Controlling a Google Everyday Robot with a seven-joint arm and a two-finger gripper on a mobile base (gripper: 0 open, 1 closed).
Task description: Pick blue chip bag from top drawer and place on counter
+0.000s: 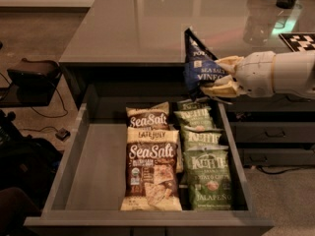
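The blue chip bag (199, 65) is up in the air, pinched by one side between the jaws. The jaws are shut tight on it, and the rest of the bag sticks out from them, away from the white arm (280, 75). Below the jaws is the back part of the open top drawer (96, 176). The bag touches nothing in there. Lower down and nearer to us than the jaws, the brown Sea Salt bags (150, 176) and the green jalapeño bags (206, 181) lean back in two rows.

The picking part looks done, and I think this is the carrying step. The front edge of the table (147, 28) is about level with the jaws, and its shiny top stretches away beyond them. Next, the jaws need to go a bit higher and farther back over the table, come down softly, and then open to let the bag go.
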